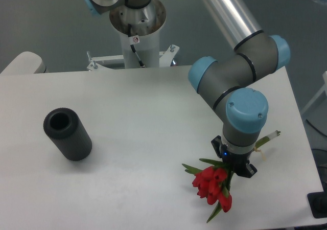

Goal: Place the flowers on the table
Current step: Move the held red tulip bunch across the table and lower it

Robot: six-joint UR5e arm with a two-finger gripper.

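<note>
The flowers (212, 185) are a small bunch of red tulip buds with green leaves, at the table's front right. Their pale stem ends (269, 137) stick out to the upper right. My gripper (234, 163) points straight down over the middle of the stems, and its black fingers sit on either side of them, closed on the bunch. The arm's wrist hides the grip point and the tied part. The bunch lies nearly level, low over the white table (153, 138); I cannot tell whether it touches the surface.
A dark grey hollow cylinder (67, 134) stands upright at the table's left. The robot's base column (137, 30) stands at the back edge. The table's right edge (301, 138) is close to the stem ends.
</note>
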